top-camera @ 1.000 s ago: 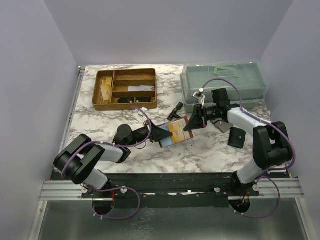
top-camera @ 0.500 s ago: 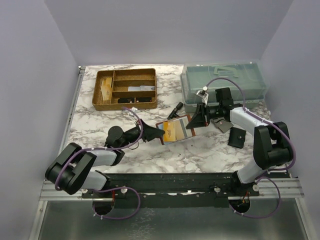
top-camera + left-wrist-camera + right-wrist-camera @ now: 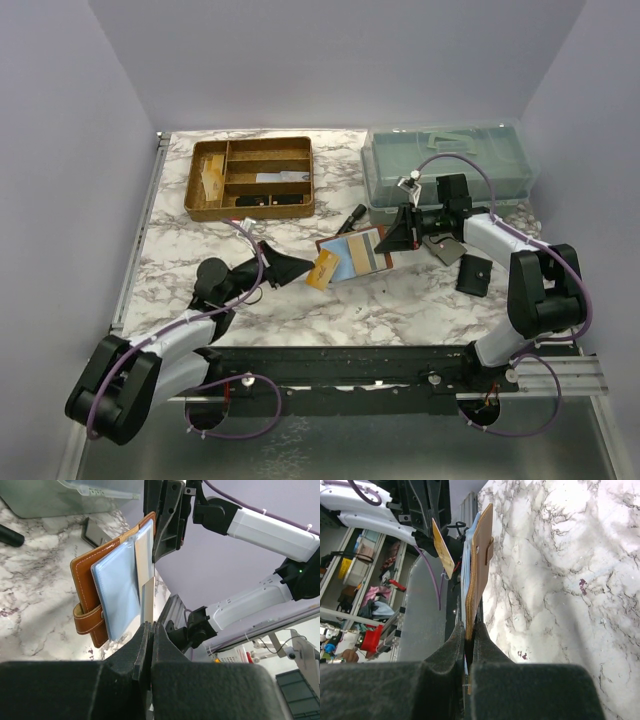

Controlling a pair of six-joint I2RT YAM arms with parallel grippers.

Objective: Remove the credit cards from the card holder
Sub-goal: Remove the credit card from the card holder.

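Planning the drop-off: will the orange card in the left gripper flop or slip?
Probably stiff: the card juts straight from the left gripper, no sag. Likely light, being so thin edge-on. It might slip, as only one end is pinched.

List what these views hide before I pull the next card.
- Cards left in holder: left wrist shows the blue plastic sleeve; it covers whatever lies behind.
- Pockets, right wrist: holder is edge-on.
- Face of tan card, left wrist: edge-on in left gripper.
- Contents of tray, top view: too small.
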